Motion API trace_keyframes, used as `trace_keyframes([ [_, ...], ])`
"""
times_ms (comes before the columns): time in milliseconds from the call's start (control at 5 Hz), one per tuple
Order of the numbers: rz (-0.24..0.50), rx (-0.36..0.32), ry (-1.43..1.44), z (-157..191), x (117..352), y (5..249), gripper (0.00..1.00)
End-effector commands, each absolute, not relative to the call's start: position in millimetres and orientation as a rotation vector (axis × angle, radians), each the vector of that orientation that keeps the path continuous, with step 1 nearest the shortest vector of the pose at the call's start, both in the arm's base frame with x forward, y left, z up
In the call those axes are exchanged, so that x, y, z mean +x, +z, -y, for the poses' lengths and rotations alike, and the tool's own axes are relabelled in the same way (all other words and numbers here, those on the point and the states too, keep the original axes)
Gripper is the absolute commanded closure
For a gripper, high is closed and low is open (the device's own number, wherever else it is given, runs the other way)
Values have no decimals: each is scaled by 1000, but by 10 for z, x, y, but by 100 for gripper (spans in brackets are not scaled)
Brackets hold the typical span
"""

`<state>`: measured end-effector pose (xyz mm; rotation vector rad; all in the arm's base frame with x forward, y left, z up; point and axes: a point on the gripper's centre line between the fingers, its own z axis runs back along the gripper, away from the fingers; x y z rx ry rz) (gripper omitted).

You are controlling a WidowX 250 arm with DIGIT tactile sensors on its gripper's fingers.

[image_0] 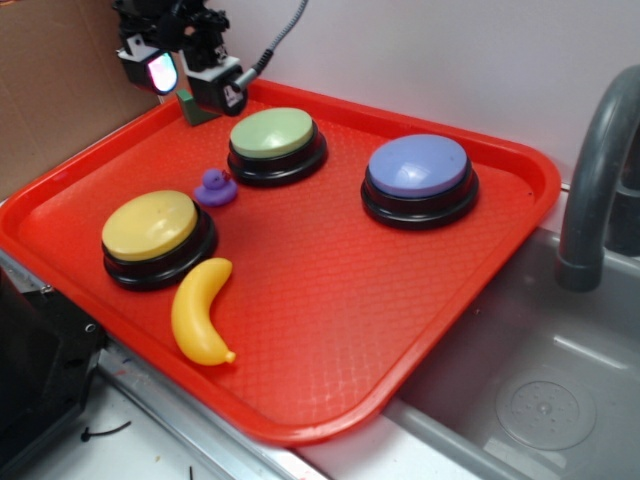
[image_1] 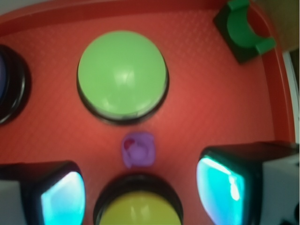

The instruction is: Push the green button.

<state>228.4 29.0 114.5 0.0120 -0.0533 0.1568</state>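
The green button (image_0: 272, 133) (image_1: 122, 74), pale green dome on a black base, sits at the back middle of the red tray (image_0: 330, 300). My gripper (image_0: 188, 75) (image_1: 140, 199) hangs high over the tray's back left corner, to the left of the button and apart from it. It is open, its two glowing cyan pads wide apart with nothing held between them. In the wrist view the green button lies ahead of the fingers, past a small purple duck (image_1: 138, 149).
A yellow button (image_0: 152, 226) (image_1: 139, 211) and a yellow banana (image_0: 200, 311) lie front left, the purple duck (image_0: 215, 186) between the yellow and green buttons. A blue-purple button (image_0: 418, 167) sits right. A dark green notched block (image_0: 196, 108) (image_1: 243, 29) stands below the gripper. A sink (image_0: 540, 400) with a grey faucet (image_0: 595, 170) lies right.
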Motion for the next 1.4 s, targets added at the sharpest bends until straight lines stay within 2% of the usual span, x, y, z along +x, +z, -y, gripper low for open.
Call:
trace_keyframes([
  [0,84,-46,134,-345,2213,1491,0],
  [400,38,-7,155,-258,2146,1663,0],
  [600,31,-21,163,-197,2063,1803,0],
  [800,35,-46,160,-158,2004,1897,0],
  [1200,65,-31,105,-26,1938,2039,0],
])
